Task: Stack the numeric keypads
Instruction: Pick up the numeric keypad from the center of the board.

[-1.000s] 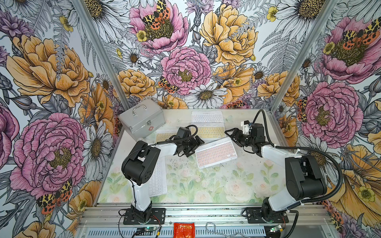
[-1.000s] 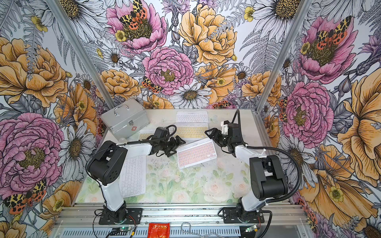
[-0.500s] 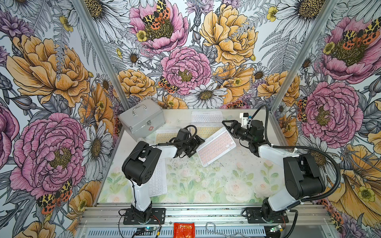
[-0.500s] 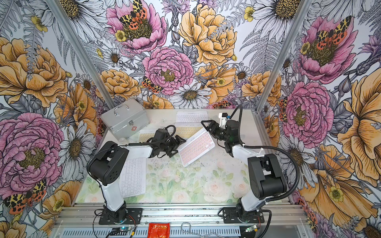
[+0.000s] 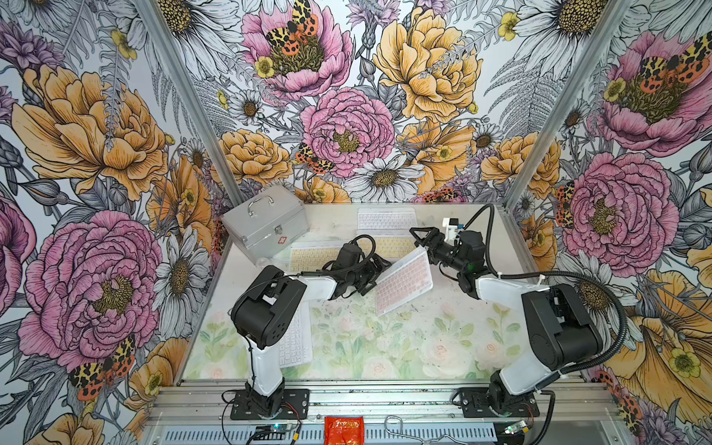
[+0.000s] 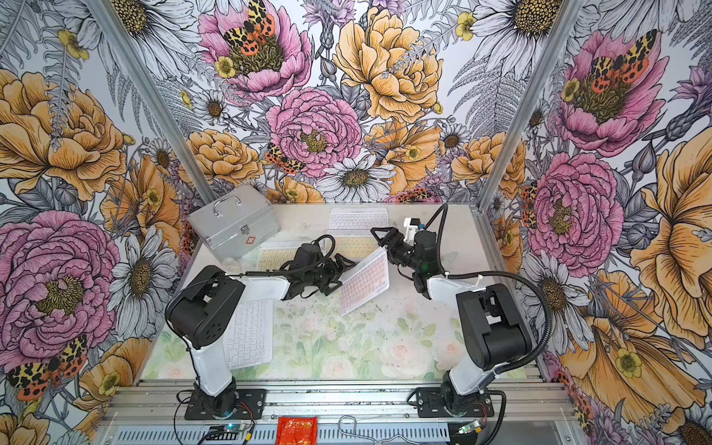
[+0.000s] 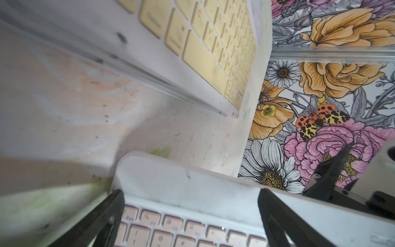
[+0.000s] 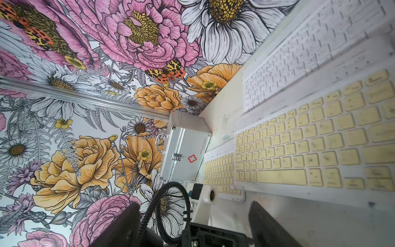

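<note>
A pink-keyed keypad [image 5: 402,281] [image 6: 364,279] lies askew mid-table, its right end tipped up toward my right gripper. In the left wrist view this gripper [image 7: 190,191] is open, and the pink keypad's top key row [image 7: 192,226] spans the gap behind both fingers. My right gripper [image 5: 420,238] hovers open over that keypad's far corner, holding nothing [image 8: 194,205]. Two yellow keypads [image 5: 312,258] [image 5: 393,246] lie behind the arms. A white keypad [image 5: 387,219] sits at the back. Another white keypad [image 5: 294,341] lies under the left arm.
A silver metal case [image 5: 266,225] with a handle stands at the back left corner, beside the yellow keypads. Flowered walls close in the table on three sides. A red packet [image 5: 343,429] lies on the front rail.
The pink keypad has swung round to a steeper angle and tipped up at its right end. My right gripper has moved left and back, still by the keypad's far corner. The left arm has hardly moved.
</note>
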Robot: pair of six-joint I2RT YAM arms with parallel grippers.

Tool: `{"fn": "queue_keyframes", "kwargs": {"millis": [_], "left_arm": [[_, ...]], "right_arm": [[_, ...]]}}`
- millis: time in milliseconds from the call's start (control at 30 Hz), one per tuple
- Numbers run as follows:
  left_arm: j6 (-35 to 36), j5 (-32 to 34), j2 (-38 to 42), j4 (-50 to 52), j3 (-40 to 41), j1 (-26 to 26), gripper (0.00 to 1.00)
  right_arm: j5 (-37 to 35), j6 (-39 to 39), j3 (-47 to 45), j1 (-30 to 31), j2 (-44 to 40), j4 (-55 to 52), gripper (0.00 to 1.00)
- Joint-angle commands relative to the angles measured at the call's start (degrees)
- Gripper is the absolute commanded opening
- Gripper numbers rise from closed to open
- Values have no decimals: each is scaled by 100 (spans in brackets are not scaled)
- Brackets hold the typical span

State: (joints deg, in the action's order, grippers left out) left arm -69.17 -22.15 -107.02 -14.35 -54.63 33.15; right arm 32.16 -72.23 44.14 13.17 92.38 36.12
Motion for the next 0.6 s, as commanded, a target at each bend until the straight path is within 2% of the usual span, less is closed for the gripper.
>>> {"fn": "queue_keyframes", "kwargs": {"millis": [0,233,567], "left_arm": [[-79,-116,48,-319,66,9,99],[-62,-134,8,-316,73,-2,99],[-86,-165,-97,-383,25,-1,99]], "right_arm": [[-140,100,-20,34,-244,-331,80],[-125,575,68,-49,-663,-1692,77],[113,429,217,-107,-641,-2223,74]]}}
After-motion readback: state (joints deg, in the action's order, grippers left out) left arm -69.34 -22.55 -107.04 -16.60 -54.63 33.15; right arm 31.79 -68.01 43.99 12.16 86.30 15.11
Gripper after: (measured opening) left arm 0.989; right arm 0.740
